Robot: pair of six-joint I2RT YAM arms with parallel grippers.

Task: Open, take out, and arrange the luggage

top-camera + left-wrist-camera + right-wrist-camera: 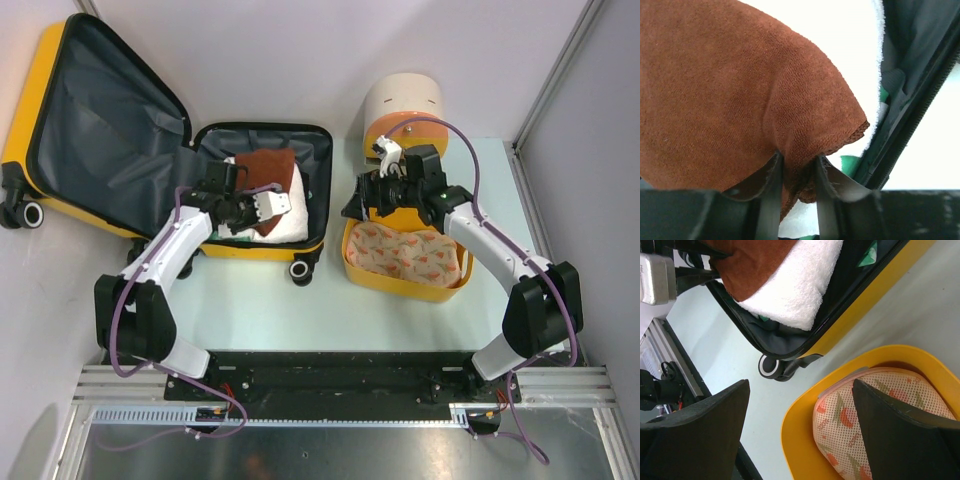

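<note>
The yellow luggage [262, 248] lies open on the table, its grey-lined lid [100, 120] thrown back to the left. Inside lie a brown cloth [268, 168] on a white towel [295, 222]. My left gripper [268, 203] is inside the case, shut on a corner of the brown cloth [730, 90], with the white towel [840, 25] beneath it. My right gripper [372, 195] is open and empty over the left rim of the yellow bin [380, 280], above a patterned mesh pouch [875, 405]. The luggage [865, 305] also shows in the right wrist view.
The yellow bin holds the cream-and-orange patterned pouch [410, 252]. A cream-and-orange cabinet [402, 105] stands behind the bin. Walls close in at the back and right. A suitcase wheel [769, 366] sits close to the bin [805, 440].
</note>
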